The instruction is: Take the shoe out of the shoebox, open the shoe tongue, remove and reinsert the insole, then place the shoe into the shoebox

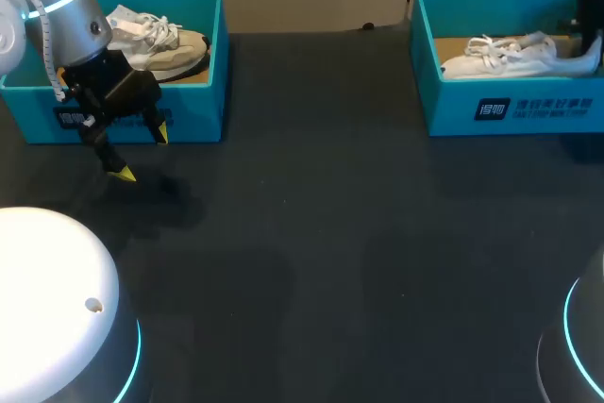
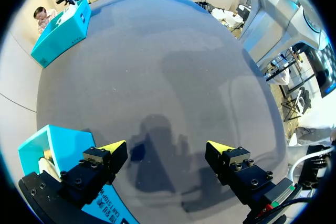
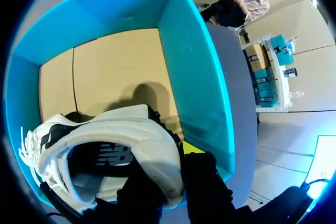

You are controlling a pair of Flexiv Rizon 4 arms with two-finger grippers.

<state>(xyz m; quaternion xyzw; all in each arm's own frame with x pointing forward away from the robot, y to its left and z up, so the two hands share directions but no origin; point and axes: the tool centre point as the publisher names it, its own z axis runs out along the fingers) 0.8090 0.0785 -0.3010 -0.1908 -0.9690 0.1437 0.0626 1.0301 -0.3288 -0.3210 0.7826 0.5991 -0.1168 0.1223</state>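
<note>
Our left gripper hangs released before the far-left shoebox. Inside the far-right shoebox our right gripper meets the white shoe at its heel; it has the shoe gripped.

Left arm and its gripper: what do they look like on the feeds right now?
The left arm is silver-grey with a glowing cyan ring, and a pale braided cable runs alongside it. The left gripper is black, with screw-studded finger blocks that end in pointed yellow tips.
</note>
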